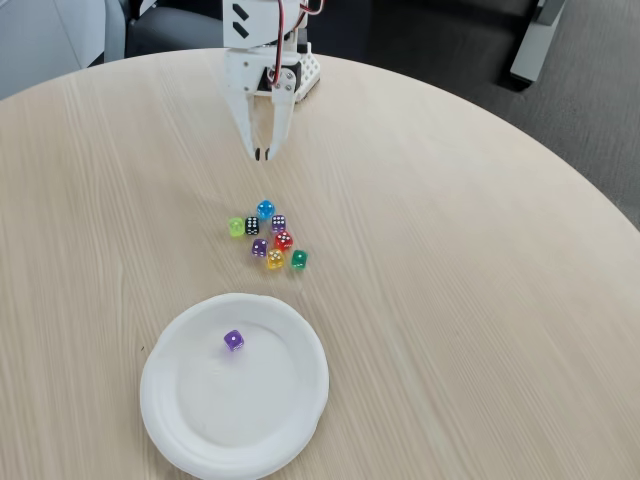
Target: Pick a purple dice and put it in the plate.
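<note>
round pale wood-grain table (480,300), dark carpet (590,90) behind; white fingers (262,154) clenched empty; a purple dice (233,341) on the plate (290,420).

Bright, even light; sharp focus

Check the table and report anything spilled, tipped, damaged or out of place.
Nothing stands out. One purple die lies inside the white plate, which sits flat and unbroken. The other dice form a loose cluster on the table, none off the edge. The gripper hangs above them, its jaws together and empty.
</note>
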